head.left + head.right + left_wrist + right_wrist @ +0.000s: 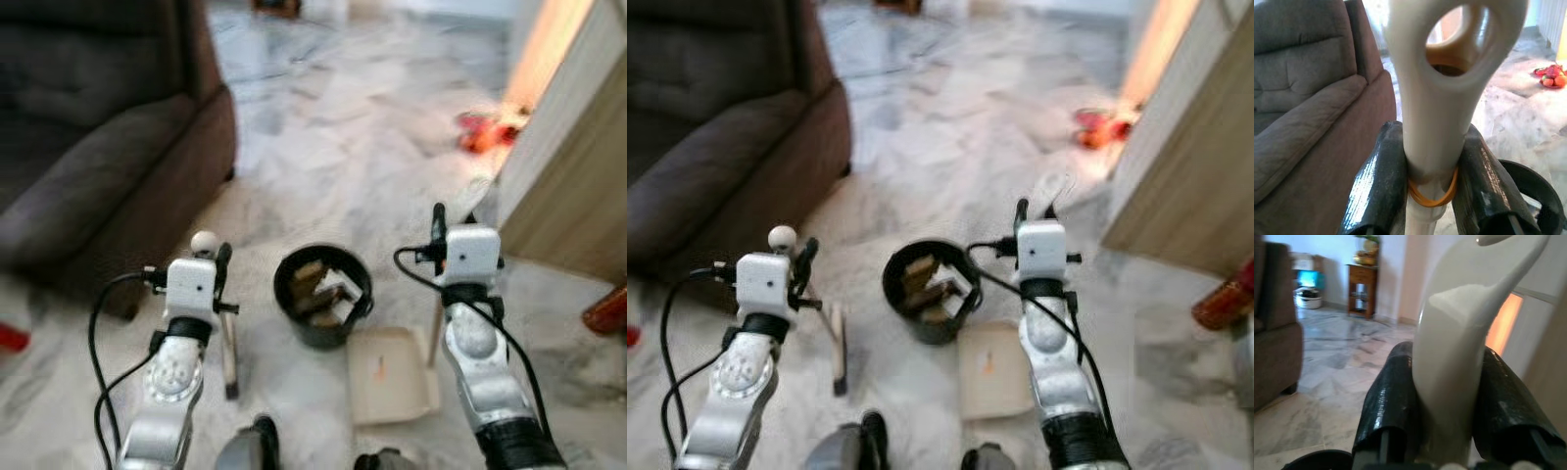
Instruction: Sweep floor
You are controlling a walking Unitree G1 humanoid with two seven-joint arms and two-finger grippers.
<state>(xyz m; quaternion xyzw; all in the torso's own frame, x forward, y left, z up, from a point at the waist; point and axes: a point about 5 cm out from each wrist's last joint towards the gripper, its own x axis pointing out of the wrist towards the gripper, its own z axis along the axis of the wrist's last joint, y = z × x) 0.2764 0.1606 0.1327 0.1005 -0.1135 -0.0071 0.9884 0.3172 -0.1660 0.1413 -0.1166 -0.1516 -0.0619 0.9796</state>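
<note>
On the marble floor [333, 147] before you stands a black bin [323, 294] holding scraps (their kind cannot be made out). Just beside it, toward your right, lies a cream dustpan [392, 377], flat on the floor, with a small orange speck in its tray. Your right gripper [1444, 431] holds the dustpan's handle [1459, 347]: its jaws are closed tight on the cream shaft, one black finger [1388, 401] pressed to each side. Your left gripper [1432, 186] has its jaws clamped on the brush handle [1437, 98], a cream shaft with a hanging hole at its end and an orange band at the grip. The brush [229, 357] runs down from that gripper to the floor, left of the bin and apart from it. To your left is a brown sofa [98, 137]. To your right stands a wooden panel [573, 166], with red objects [482, 132] on the floor near its far edge (blurred).
</note>
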